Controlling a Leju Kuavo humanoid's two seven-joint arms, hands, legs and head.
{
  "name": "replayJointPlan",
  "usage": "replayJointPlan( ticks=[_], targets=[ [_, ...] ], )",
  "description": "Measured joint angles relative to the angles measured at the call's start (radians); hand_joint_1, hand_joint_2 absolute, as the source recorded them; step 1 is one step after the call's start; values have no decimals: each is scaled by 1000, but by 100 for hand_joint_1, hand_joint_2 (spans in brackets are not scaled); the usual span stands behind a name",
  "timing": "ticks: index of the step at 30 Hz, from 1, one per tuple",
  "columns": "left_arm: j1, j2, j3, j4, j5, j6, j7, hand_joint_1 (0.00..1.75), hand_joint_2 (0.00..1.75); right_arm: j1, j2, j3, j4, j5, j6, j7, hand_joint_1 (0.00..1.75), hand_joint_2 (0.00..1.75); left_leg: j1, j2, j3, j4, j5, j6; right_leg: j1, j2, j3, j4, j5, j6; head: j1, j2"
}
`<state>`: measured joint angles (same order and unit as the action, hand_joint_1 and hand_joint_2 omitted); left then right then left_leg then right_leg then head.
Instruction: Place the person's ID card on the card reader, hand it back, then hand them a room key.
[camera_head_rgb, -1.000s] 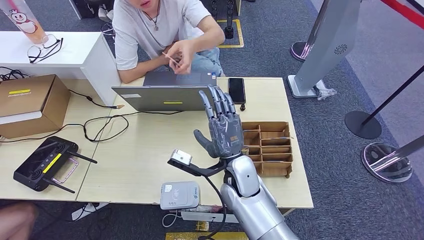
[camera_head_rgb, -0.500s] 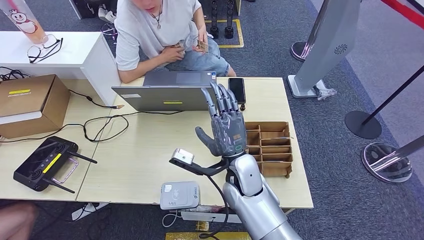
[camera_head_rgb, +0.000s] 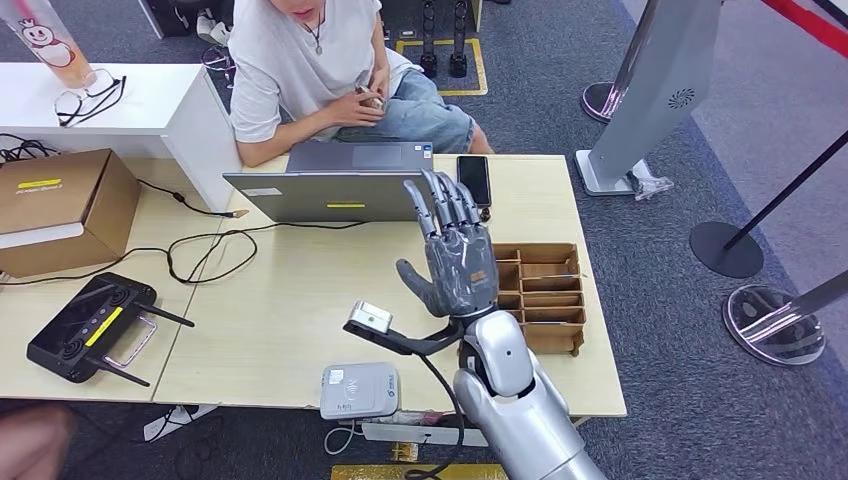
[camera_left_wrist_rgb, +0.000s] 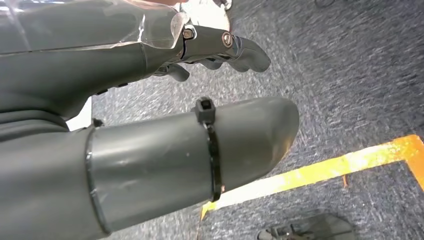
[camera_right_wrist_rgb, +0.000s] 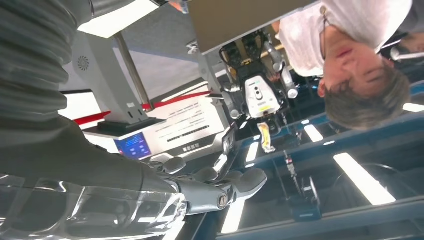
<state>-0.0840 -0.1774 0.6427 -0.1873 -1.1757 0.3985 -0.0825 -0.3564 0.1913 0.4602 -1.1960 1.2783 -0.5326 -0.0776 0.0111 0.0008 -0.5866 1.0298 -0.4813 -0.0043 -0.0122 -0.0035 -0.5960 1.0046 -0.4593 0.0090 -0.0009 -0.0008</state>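
Your right hand (camera_head_rgb: 455, 262) is raised over the surface (camera_head_rgb: 300, 290), fingers spread, holding nothing. Card reader (camera_head_rgb: 359, 390) near edge sits bare; person (camera_head_rgb: 320, 60) far side holds something small, so the key handover likely remains.

I see the flat grey card reader with rounded corners (camera_head_rgb: 359, 390) lying at the table's near edge, at about seven o'clock from my raised hand, a white cable trailing off its near side. Its top is bare, with a small label in one corner. The compartmented brown cardboard key tray (camera_head_rgb: 537, 296) sits at three o'clock from the hand, on the table's right end. The person holds a small card-like object (camera_head_rgb: 372, 99) in both hands at twelve o'clock; I cannot tell what it is.
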Motion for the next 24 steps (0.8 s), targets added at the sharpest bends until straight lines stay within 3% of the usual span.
replayJointPlan(
  ticks=[24],
  targets=[
    [-22, -14, 1, 0, 7, -4, 16, 0, 0, 64, -40, 5, -31, 33, 51, 46, 0, 175, 0, 0, 0, 0, 0, 0, 0, 0, 0, 0, 0, 0, 0, 0]
  ],
)
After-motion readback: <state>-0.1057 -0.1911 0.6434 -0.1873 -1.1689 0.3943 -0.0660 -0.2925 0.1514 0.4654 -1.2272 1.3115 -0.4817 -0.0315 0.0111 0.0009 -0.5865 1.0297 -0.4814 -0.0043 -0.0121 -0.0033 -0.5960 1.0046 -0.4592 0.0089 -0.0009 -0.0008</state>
